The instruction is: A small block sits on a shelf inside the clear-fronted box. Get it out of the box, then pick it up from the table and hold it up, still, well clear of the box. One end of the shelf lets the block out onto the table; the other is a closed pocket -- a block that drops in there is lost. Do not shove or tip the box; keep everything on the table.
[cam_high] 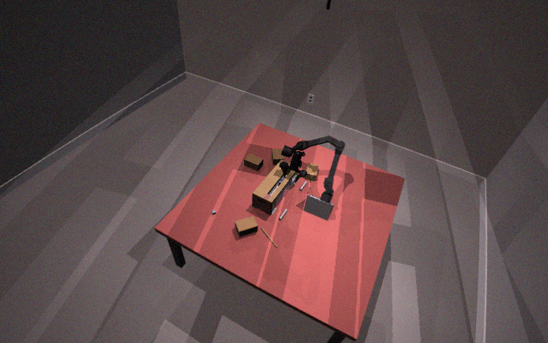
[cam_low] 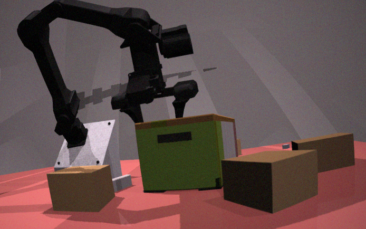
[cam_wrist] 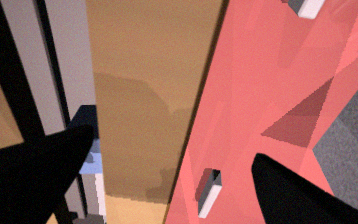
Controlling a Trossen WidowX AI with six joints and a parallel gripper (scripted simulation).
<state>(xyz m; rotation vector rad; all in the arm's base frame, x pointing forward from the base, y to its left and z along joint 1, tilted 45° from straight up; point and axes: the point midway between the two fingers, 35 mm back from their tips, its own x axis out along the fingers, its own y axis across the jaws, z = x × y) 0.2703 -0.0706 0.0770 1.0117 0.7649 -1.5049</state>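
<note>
The box (cam_high: 264,190) (cam_low: 179,164) (cam_wrist: 145,60) stands upright on the red table (cam_high: 310,259), with a green end wall and a long slot in its wooden top. The small block (cam_high: 281,181) (cam_wrist: 90,162) looks blue and shows inside the box through the slot, partly hidden by the top strip and the left finger. My gripper (cam_high: 292,176) (cam_low: 160,119) (cam_wrist: 175,147) is open and empty, pointing down at the box top. In the wrist view one finger is over the slot and the other over the table beside the box. Fingertip depth is unclear.
Brown blocks (cam_high: 245,225) (cam_high: 253,161) (cam_low: 80,190) (cam_low: 270,182) stand around the box. Two white bars (cam_high: 283,214) (cam_high: 303,186) lie along one long side. A grey panel (cam_high: 319,209) (cam_low: 96,142) stands by the arm base. A thin stick (cam_high: 269,237) and a small grey cube (cam_high: 213,212) lie farther out.
</note>
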